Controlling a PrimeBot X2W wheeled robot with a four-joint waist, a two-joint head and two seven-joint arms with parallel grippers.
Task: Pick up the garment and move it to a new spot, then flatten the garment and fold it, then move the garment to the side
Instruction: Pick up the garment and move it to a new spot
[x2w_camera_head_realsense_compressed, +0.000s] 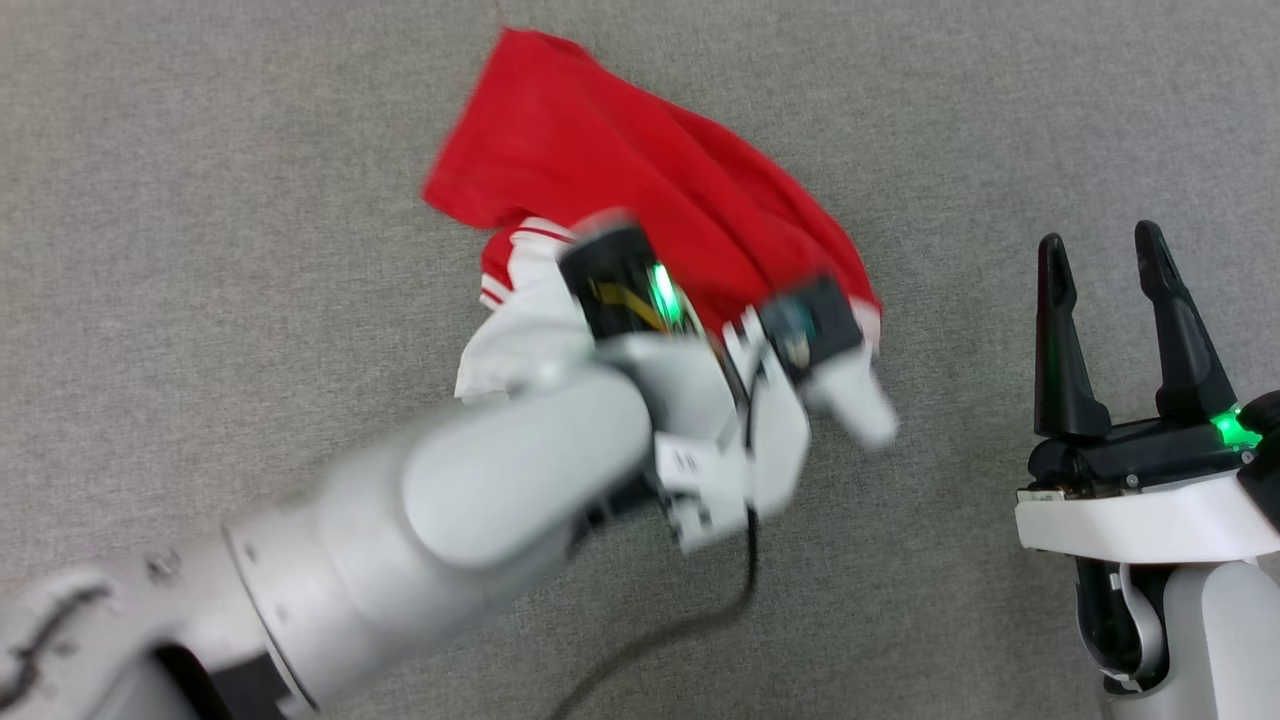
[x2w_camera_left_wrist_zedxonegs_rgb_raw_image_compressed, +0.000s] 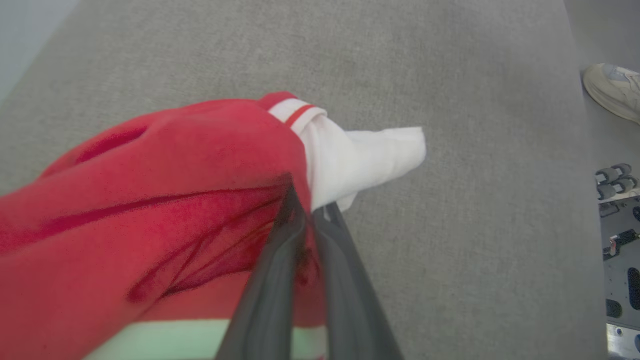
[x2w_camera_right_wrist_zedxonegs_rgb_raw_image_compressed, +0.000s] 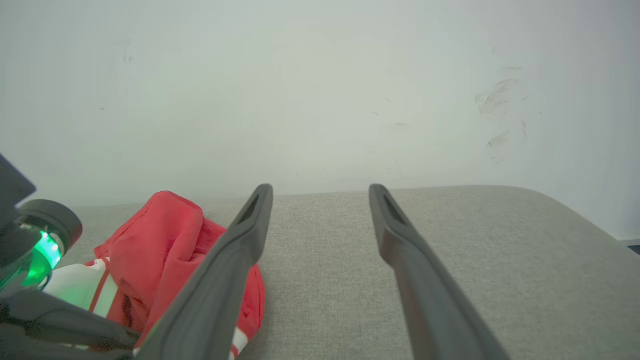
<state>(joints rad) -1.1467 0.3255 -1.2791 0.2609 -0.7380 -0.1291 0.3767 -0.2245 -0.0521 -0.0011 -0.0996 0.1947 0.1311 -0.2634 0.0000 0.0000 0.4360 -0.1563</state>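
The garment (x2w_camera_head_realsense_compressed: 600, 150) is a bunched red jersey with a white sleeve and red-and-white striped trim, hanging over the grey cushioned surface (x2w_camera_head_realsense_compressed: 200, 250). My left arm's wrist (x2w_camera_head_realsense_compressed: 620, 290) covers the garment's near end, and the fingers are hidden there. In the left wrist view my left gripper (x2w_camera_left_wrist_zedxonegs_rgb_raw_image_compressed: 307, 205) is shut on the red cloth of the garment (x2w_camera_left_wrist_zedxonegs_rgb_raw_image_compressed: 150, 175), with the white sleeve (x2w_camera_left_wrist_zedxonegs_rgb_raw_image_compressed: 370, 155) sticking out beyond the tips. My right gripper (x2w_camera_head_realsense_compressed: 1100, 250) stands open and empty to the right, apart from the cloth. The right wrist view shows my right gripper (x2w_camera_right_wrist_zedxonegs_rgb_raw_image_compressed: 320, 195) with the garment (x2w_camera_right_wrist_zedxonegs_rgb_raw_image_compressed: 160, 240) to its left.
A black cable (x2w_camera_head_realsense_compressed: 700, 620) hangs from the left wrist. A pale wall (x2w_camera_right_wrist_zedxonegs_rgb_raw_image_compressed: 320, 90) rises behind the surface's far edge. A person's white shoe (x2w_camera_left_wrist_zedxonegs_rgb_raw_image_compressed: 612, 90) and part of the robot's base (x2w_camera_left_wrist_zedxonegs_rgb_raw_image_compressed: 620, 240) lie beyond the surface's side edge.
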